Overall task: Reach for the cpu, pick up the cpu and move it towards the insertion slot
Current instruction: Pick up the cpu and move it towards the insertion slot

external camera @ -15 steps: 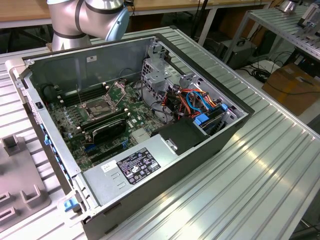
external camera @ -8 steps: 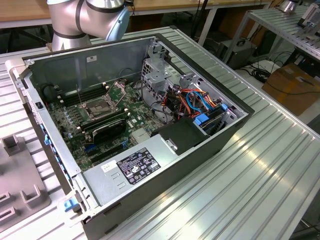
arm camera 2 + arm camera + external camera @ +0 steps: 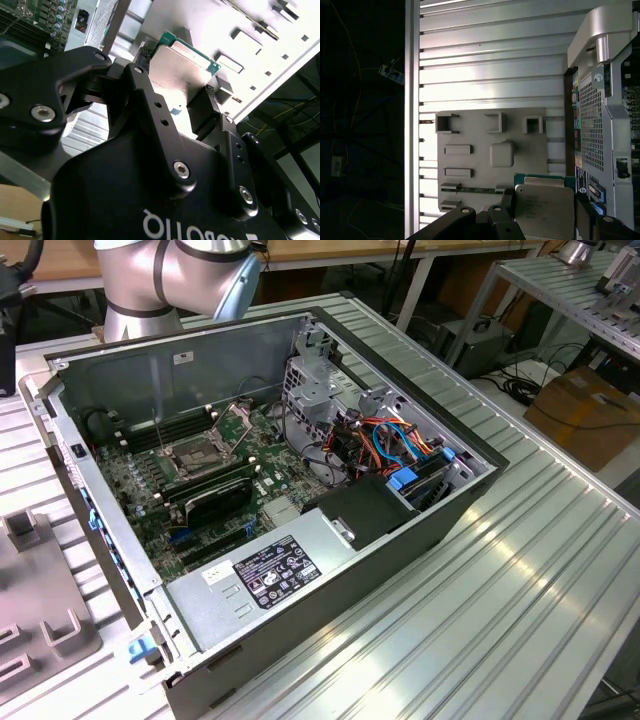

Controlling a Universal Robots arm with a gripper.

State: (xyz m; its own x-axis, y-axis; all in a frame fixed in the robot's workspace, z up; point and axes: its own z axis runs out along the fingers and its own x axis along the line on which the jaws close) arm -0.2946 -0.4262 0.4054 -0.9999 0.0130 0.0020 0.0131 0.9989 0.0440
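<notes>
My gripper [image 3: 187, 95] is clamped on the cpu [image 3: 181, 70]: one finger [image 3: 145, 95] presses one edge and the opposite finger [image 3: 207, 112] presses the other, so the chip sits square between them, flat face turned toward the wrist cameras. In the first wrist view the cpu [image 3: 545, 210] is likewise held between the dark fingers [image 3: 502, 220].

Position relative to the computer case [image 3: 600, 125]: the chip is outside it, just beside its perforated outer wall and above the grey parts tray [image 3: 470, 165] that lies on the ribbed aluminium table [image 3: 485, 55]. The insertion slot [image 3: 205, 450] lies inside the case on the green board, retention plate [image 3: 238, 420] hinged up (socket apparently open), so it lies across the case wall from my fingers, well apart from the chip.

Condition of the cpu: thin, square, with a pale silvery-beige heat spreader, faint print on it, and a green substrate border visible at the edge farthest from my palm. No tilt in the grip is apparent.
</notes>
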